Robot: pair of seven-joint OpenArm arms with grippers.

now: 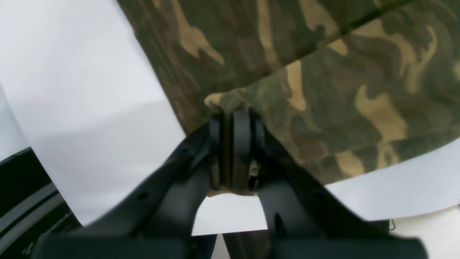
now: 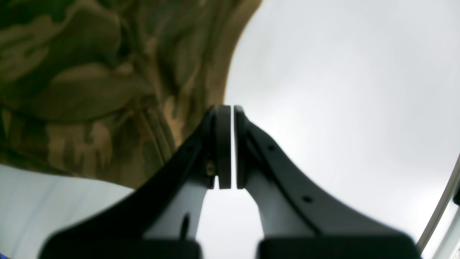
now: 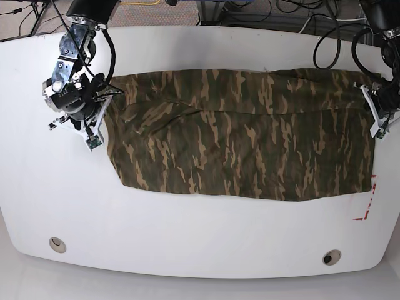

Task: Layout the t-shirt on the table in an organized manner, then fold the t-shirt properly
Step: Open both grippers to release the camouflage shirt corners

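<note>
My left gripper (image 1: 231,118) is clenched on an edge of the t-shirt (image 3: 244,134), whose long axis runs across the table (image 3: 187,237) toward my right gripper (image 2: 225,111), which is pressed shut on nothing just beside the far edge

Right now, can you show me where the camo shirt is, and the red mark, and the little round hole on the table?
t-shirt (image 3: 250,144), base view, middle of the spread cloth.
red mark (image 3: 369,203), base view, its upright line by the shirt's corner.
round hole (image 3: 331,257), base view, centre of the grommet near the table's front edge.
</note>
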